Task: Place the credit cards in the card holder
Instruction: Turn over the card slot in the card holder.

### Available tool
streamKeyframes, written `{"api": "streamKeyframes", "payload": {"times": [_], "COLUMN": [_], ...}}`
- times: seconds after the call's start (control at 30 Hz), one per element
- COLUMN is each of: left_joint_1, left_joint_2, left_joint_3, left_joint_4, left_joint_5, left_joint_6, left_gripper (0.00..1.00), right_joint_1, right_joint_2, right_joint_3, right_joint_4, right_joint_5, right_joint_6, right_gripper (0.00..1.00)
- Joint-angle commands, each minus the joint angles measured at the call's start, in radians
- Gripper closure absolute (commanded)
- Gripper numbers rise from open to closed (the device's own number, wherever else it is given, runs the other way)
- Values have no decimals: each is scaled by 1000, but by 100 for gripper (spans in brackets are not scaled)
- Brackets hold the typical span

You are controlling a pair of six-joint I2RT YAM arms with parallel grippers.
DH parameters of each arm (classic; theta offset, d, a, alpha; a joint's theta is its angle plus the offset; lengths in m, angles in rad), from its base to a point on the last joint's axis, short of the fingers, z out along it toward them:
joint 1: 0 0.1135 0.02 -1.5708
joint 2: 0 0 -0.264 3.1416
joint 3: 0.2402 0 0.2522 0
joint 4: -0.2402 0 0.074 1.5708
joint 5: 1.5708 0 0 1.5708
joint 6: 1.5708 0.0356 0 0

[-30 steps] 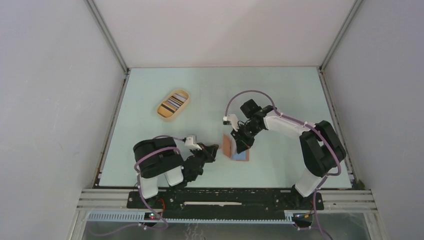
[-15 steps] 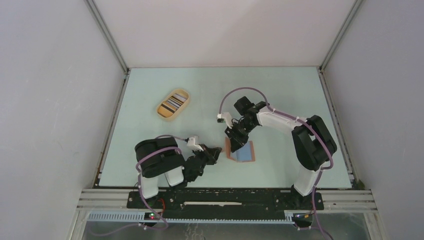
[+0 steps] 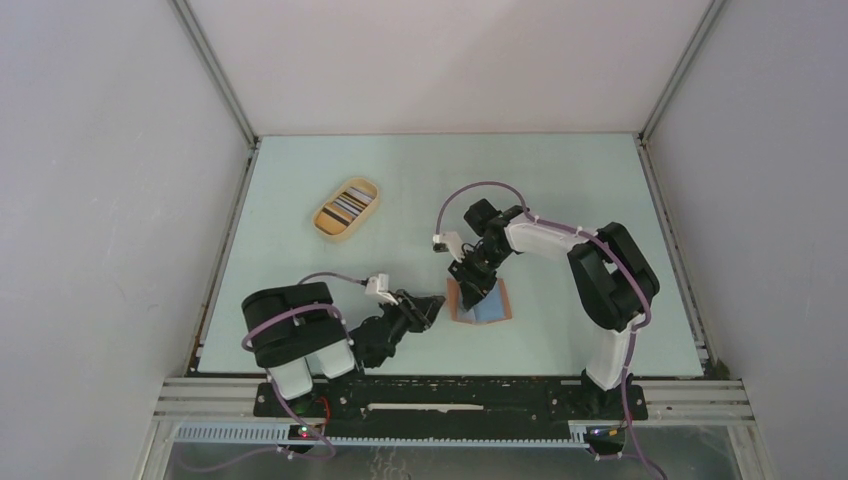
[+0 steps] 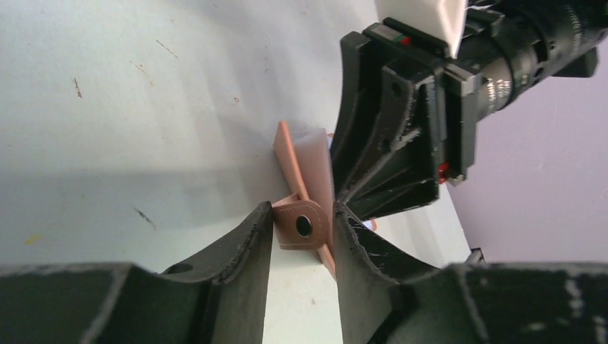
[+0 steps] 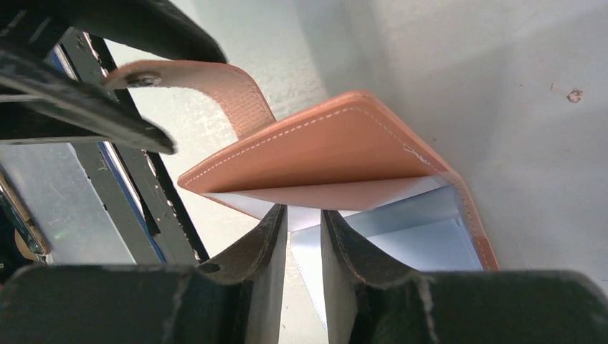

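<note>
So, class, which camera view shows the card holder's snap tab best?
The left wrist view: the snap tab faces the camera, stud clear, between the left gripper's fingers. The right wrist view shows it curving off the cover, foreshortened. In the top view it is too small.

table (image 3: 560, 180) | tray (image 3: 323, 224) (cards (image 3: 349, 204) inside) far left | card holder (image 3: 485, 305) near centre

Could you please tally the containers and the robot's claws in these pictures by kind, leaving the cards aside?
Card holder: 1
Tray: 1
Claws: 2, the left claw and the right claw
Total: 4
</note>
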Motion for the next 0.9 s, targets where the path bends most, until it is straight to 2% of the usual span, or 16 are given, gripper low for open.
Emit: {"api": "streamKeyframes", "payload": {"times": [0.0, 0.4, 0.67, 0.8, 0.87], "left_joint_1": [-20, -102, -148, -156, -157], "left_joint_2": [-77, -258, -428, -437, -412], "left_joint_3": [-43, -64, 68, 141, 174], "left_joint_4": [17, -18, -446, -559, -573], "left_joint_5": [-21, 61, 39, 58, 66], "left_joint_6": [14, 155, 235, 286, 295], "left_gripper": [59, 61, 61, 63, 68], "right_joint_1": [4, 2, -2, -8, -13], "right_joint_2": [9, 16, 25, 31, 33], "right_joint_3": [32, 43, 48, 51, 51], "right_joint_4": [-9, -30, -39, -43, -46], "right_joint_5": [13, -15, -45, -52, -59], "right_joint_6": [7, -8, -3, 0, 1], "right_gripper": [68, 66, 69, 73, 76]}}
